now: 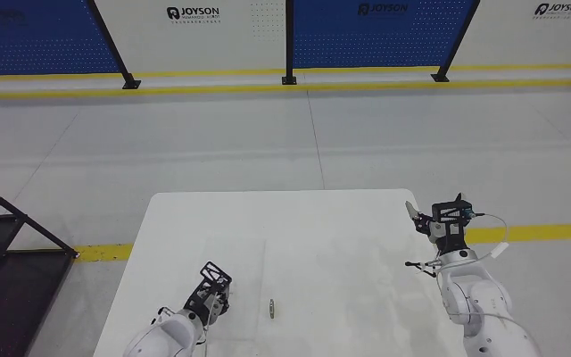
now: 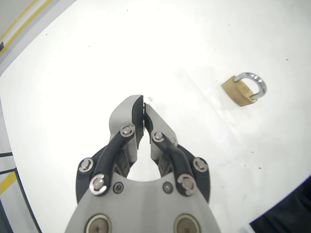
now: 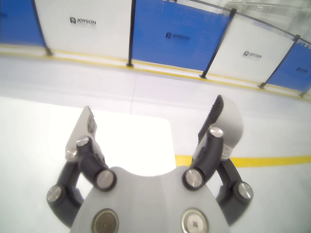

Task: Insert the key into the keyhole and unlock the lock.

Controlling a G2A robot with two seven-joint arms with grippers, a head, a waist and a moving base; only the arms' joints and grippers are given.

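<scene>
The left gripper (image 2: 143, 105) is held low over the white table (image 1: 312, 232), near its front edge. Its jaws are closed: the two black ribbed pads (image 2: 137, 112) are pressed together at the tips, and no gap is seen there. Whether something thin is pinched between them cannot be told. The table surface is not clearly touched by the tips.

The right gripper (image 3: 151, 120) is held above the far right corner of the table. Its jaws are opened wide, nothing is held between them, and nothing is touched by them.

One padlock (image 2: 243, 90) is counted. It is stood upright on the table, with a brass body and a silver shackle (image 2: 257, 83) whose two ends are seated in the body. In the top view the padlock (image 1: 271, 309) is seen just beside the left gripper, on its right, apart from it, and well apart from the right gripper.

Two grippers, one padlock and one table are counted. Behind the table, a row of blue and white fence panels (image 3: 175, 35) is seen, and a yellow line (image 3: 243, 161) is painted on the floor.
</scene>
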